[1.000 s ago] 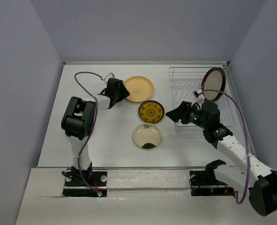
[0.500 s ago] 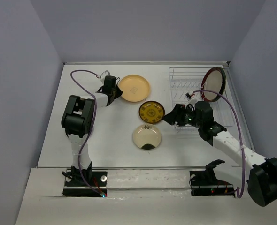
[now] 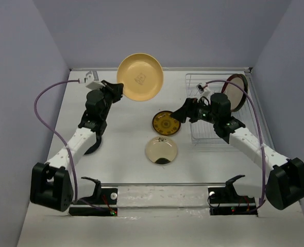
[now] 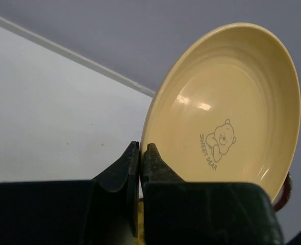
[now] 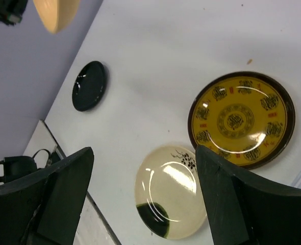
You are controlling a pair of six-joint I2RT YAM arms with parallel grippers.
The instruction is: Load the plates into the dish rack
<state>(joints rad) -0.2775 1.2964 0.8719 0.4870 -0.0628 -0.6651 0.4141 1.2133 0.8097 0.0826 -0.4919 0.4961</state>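
Top ext cam: high, behind arm bases, faces down/fwd over whole table point(image 3: 126, 139) to back edge. L wrist cam: v. close, tilted up at orange-yellow plate point(image 4: 227, 102), table's back edge behind. R wrist cam: mid-range, looks down on table centre. R wrist + top share patterned plate point(image 5: 241, 120), cream plate point(image 5: 171, 191); orange-yellow plate in all three.

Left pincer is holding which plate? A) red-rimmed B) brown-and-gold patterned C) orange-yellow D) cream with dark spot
C: the left pincer is shut on the rim of the orange-yellow plate, holding it up on edge.
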